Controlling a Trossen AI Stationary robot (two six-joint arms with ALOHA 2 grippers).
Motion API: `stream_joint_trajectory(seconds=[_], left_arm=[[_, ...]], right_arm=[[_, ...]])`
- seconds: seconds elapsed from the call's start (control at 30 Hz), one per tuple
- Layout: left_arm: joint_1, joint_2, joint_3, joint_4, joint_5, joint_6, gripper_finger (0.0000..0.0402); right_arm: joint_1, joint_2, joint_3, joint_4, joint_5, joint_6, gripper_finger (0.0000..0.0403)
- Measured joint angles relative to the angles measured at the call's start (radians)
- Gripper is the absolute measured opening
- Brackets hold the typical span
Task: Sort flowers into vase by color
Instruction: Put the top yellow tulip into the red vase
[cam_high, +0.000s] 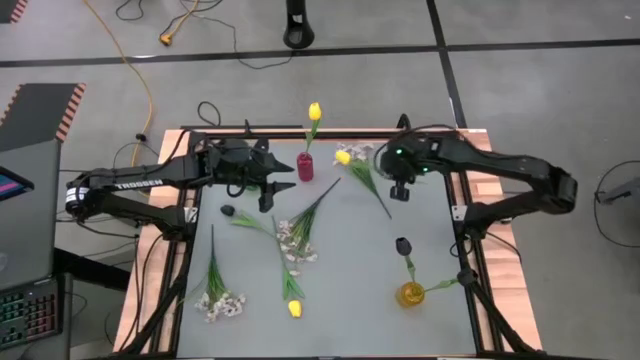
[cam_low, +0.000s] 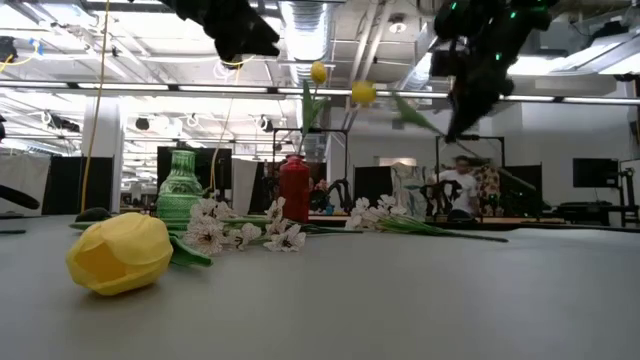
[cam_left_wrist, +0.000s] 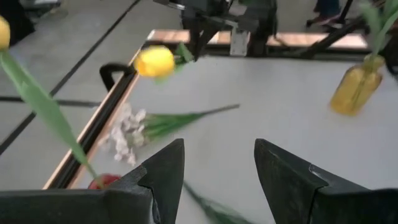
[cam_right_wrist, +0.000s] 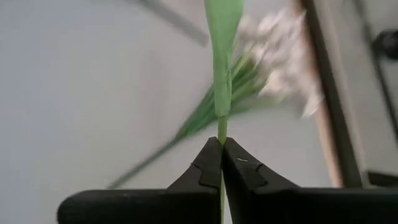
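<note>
Right hand (cam_right_wrist: 221, 163) is pinched on the green stem of a yellow artificial tulip (cam_high: 343, 157), lifted off the grey bench (cam_high: 400, 215), probably heading for the small red vase (cam_high: 305, 166) that already holds one, while the left hand (cam_left_wrist: 219, 175) hovers open and empty nearby.

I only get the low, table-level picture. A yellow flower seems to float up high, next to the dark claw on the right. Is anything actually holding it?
Observer: Yes. The right wrist view shows the right gripper shut on the green stem of that yellow tulip.
Operator: And the other claw, the one at the top left of my picture?
Observer: That is the left gripper. Its own wrist view shows its fingers open, and from above it hangs beside the red vase.
</note>
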Motion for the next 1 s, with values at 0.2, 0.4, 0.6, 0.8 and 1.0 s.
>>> stream_joint_trajectory(seconds=[0.2, 0.4, 0.6, 0.8, 1.0], left_arm=[[-0.038, 0.018, 0.000, 0.081, -0.001, 0.000, 0.0183], [-0.072, 0.109, 0.001, 0.247, -0.003, 0.002, 0.0183], [-0.079, 0.231, 0.001, 0.514, -0.029, 0.014, 0.0183], [-0.079, 0.326, 0.001, 0.770, -0.048, 0.000, 0.0183], [-0.079, 0.388, 0.001, 0.905, -0.084, -0.001, 0.0183]], right_arm=[[0.004, -0.112, 0.000, 0.155, -0.002, 0.009, 0.0039], [0.035, -0.173, 0.000, 0.309, -0.003, 0.065, 0.0034], [0.094, -0.185, 0.000, 0.419, -0.005, 0.128, 0.0037], [0.174, -0.163, 0.000, 0.494, -0.016, 0.148, 0.0036], [0.246, -0.145, 0.002, 0.570, -0.016, 0.148, 0.0036]])
